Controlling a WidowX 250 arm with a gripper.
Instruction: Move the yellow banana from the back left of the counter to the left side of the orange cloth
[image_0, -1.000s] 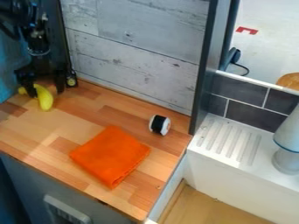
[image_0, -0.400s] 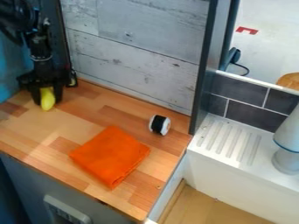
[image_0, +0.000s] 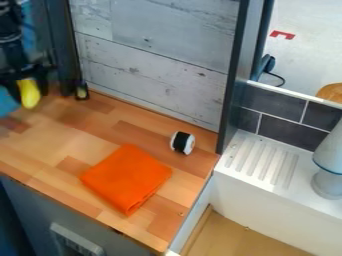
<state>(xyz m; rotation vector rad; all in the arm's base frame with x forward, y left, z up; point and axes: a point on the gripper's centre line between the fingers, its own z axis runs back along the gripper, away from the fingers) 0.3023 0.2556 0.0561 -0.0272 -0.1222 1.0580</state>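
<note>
The black gripper (image_0: 27, 88) hangs at the upper left of the camera view, over the counter's back left corner. It is shut on a yellow banana (image_0: 29, 95), which hangs down between its fingers, raised off the wood. A folded orange cloth (image_0: 126, 178) lies flat near the front of the wooden counter (image_0: 40, 145). To the right of the cloth and farther back, a small white and black roll-shaped object (image_0: 182, 142) rests on the wood.
A whitewashed plank wall (image_0: 153, 65) borders the counter's back, with a dark upright post (image_0: 232, 80) at its right end. Beyond the right edge are a white ribbed sink ledge (image_0: 264, 160) and a grey-white lamp-shaped object (image_0: 329, 165).
The gripper closed around the banana, then moved up and left, carrying it off the counter. The cloth and the roll-shaped object stayed where they were.
</note>
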